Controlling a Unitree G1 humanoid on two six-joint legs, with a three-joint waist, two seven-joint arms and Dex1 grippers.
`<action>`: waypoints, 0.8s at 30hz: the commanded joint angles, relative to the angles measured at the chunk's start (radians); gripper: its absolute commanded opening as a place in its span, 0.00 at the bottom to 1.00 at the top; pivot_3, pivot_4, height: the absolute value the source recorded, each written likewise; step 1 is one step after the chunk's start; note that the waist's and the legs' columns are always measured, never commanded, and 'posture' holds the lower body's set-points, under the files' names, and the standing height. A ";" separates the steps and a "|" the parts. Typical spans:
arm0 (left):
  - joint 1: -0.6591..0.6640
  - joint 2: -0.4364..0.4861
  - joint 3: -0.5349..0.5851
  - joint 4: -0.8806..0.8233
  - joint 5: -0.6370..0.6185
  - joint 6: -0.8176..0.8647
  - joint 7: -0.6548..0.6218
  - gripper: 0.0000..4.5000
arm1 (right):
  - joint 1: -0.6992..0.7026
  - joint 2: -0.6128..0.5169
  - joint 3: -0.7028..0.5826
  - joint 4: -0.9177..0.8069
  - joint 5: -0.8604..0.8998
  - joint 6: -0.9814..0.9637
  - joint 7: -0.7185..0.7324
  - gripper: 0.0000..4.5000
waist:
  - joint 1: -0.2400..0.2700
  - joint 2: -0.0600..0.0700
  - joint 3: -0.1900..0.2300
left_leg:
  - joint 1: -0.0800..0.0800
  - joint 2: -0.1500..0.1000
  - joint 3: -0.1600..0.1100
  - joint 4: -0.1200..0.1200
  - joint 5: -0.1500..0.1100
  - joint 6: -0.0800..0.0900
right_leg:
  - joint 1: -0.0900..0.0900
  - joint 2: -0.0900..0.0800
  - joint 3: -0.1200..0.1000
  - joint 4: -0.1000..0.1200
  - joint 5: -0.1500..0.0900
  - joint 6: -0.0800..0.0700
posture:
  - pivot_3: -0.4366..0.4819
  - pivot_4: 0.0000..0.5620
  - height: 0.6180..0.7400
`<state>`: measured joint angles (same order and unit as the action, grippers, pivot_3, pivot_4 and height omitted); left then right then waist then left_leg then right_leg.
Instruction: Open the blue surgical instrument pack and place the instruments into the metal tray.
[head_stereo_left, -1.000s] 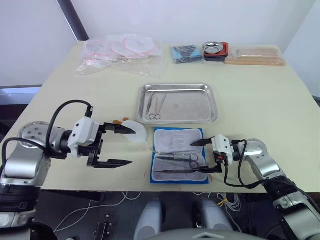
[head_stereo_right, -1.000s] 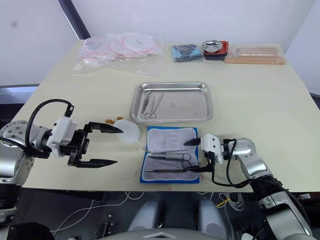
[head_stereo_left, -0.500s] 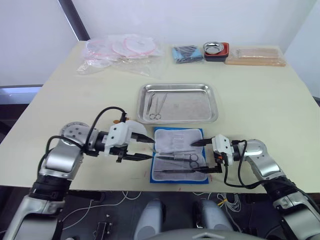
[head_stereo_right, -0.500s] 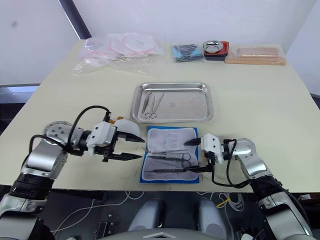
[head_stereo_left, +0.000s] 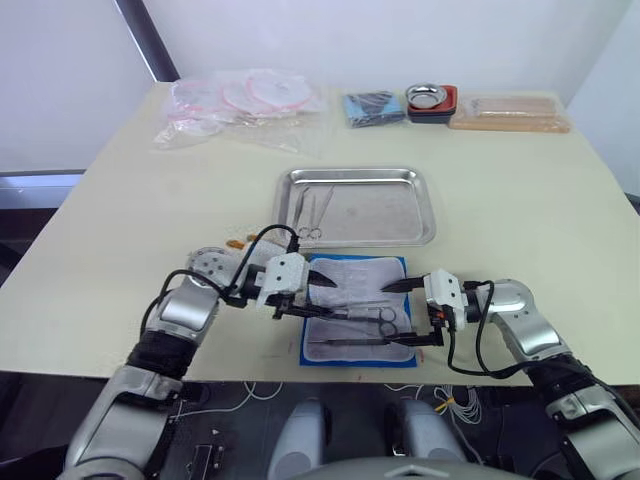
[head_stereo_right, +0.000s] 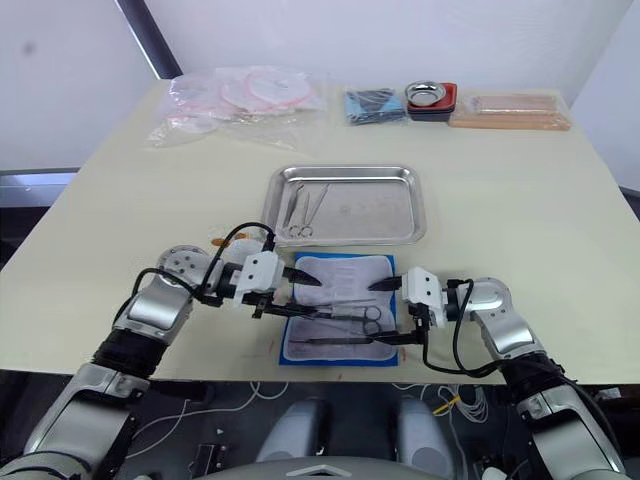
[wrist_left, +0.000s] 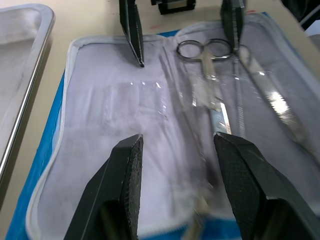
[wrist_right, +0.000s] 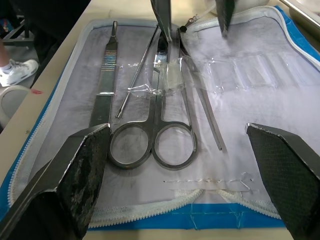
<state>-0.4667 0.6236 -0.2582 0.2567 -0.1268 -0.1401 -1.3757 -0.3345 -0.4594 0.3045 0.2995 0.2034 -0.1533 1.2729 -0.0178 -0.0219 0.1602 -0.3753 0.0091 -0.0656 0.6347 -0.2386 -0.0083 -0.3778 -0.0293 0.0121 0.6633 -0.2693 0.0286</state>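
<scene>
The flat bright-blue fabric instrument pack (head_stereo_left: 357, 311) lies open on the bench, just before the shallow steel tray (head_stereo_left: 355, 206). Both claws, left (head_stereo_left: 318, 297) and right (head_stereo_left: 410, 312), hang spread and empty over its silver ring-handled scissors (wrist_right: 163, 132). Extraction is underway; next, one claw must pinch the scissors free of their sleeve.

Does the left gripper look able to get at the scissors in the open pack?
Probably yes: the left gripper, jaws open, hangs over the pack beside the scissors. A clear sleeve strap crosses their blades.
</scene>
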 joint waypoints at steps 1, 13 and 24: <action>-0.010 -0.005 -0.009 0.020 0.006 -0.030 -0.009 0.53 | 0.054 -0.020 0.052 0.060 -0.086 0.051 -0.024 1.00 | -0.001 0.000 0.000 | 0.000 0.000 0.000 0.000 0.000 0.000 | 0.000 0.000 0.000 0.000 0.000 0.000 | 0.48 0.27 1.00; 0.027 -0.014 -0.027 -0.006 -0.016 0.054 -0.027 0.53 | 0.061 -0.022 0.055 0.048 -0.085 0.060 -0.030 1.00 | 0.000 0.000 -0.001 | 0.000 0.001 0.000 0.000 0.000 0.000 | 0.000 0.001 0.000 0.000 0.000 0.000 | 0.48 0.27 1.00; 0.058 -0.044 -0.044 -0.014 0.000 0.052 0.011 0.06 | 0.054 -0.019 0.059 0.056 -0.086 0.056 -0.025 1.00 | 0.002 0.001 -0.002 | 0.001 0.001 0.001 0.000 0.000 0.000 | 0.000 0.000 0.001 0.000 0.000 0.000 | 0.48 0.27 1.00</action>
<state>-0.4231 0.5946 -0.2806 0.2565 -0.1405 -0.0922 -1.3731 -0.3243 -0.4641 0.3045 0.2834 0.2033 -0.1353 1.2566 -0.0163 -0.0213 0.1578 -0.3743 0.0100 -0.0649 0.6347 -0.2387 -0.0082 -0.3775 -0.0291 0.0128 0.6634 -0.2693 0.0287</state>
